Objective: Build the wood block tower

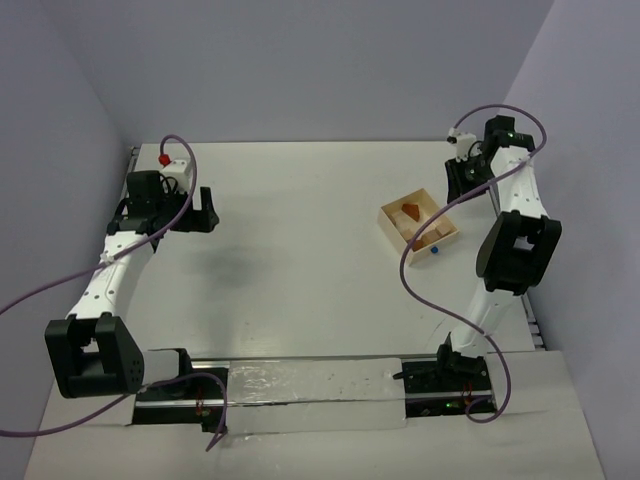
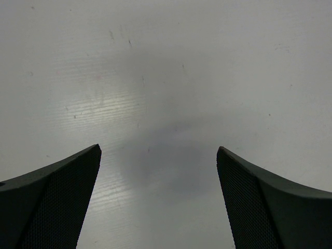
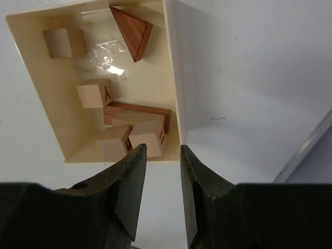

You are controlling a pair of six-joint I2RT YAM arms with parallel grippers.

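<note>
The wood blocks lie in a pale rectangular box (image 3: 49, 111), (image 1: 393, 228) at the table's right. In it are a reddish-brown wedge (image 3: 132, 31), (image 1: 410, 211), several tan cubes (image 3: 95, 93) and a reddish-brown bar (image 3: 148, 110). My right gripper (image 3: 163, 150), (image 1: 462, 178) hovers by the box's right corner. Its jaws stand narrowed but apart, with nothing between them. Two tan cubes (image 3: 150, 136) lie just past its fingertips. My left gripper (image 2: 158, 150), (image 1: 197, 213) stands wide open over bare table at the left. No tower is in view.
A crumpled clear plastic scrap (image 3: 106, 57) lies among the blocks in the box. A blue dot (image 1: 436, 249) sits at the box's near corner. The table's right edge (image 3: 306, 150) runs close beside the right gripper. Purple cables loop over both arms.
</note>
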